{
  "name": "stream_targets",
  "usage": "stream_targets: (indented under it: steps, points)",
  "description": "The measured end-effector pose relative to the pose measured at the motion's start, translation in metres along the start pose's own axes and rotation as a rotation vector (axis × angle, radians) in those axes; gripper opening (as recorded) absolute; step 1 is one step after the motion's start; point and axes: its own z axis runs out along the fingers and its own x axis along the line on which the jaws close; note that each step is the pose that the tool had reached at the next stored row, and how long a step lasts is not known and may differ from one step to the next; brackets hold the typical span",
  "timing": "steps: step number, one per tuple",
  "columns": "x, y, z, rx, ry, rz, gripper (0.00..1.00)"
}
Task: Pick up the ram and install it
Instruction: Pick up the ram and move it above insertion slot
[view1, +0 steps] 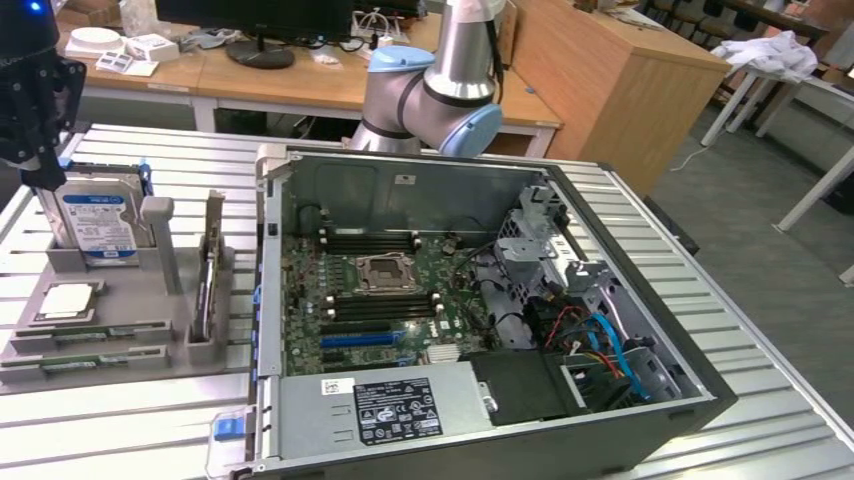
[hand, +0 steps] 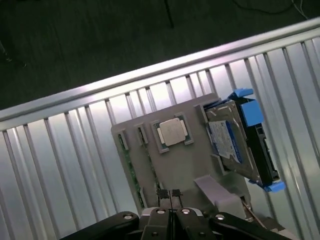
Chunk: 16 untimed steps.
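While the long, thin green ram stick (hand: 131, 167) lies slotted in the grey plastic tray (hand: 195, 165) just below the black gripper (hand: 170, 195), its fingers are pressed together, empty. Probably light, stiff and fragile, the stick is best pinched by its long edges. Its chips are hard to make out, and one end is cut off behind the gripper

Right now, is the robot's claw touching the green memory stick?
Apart. The wrist view shows the shut gripper clear of the ram, bare grey tray between them.

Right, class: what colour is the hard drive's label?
Blue with some white; the hard drive's label shows best in the exterior view.
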Motion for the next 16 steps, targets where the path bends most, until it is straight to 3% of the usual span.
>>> stream_targets:
  steps: [7, 16]
  points:
    - [0.0000, 0.0000, 0.0003, -0.0025, 0.0053, -0.120, 0.11]
    - [0.0000, 0.0000, 0.0004, -0.0029, 0.0061, -0.138, 0.11]
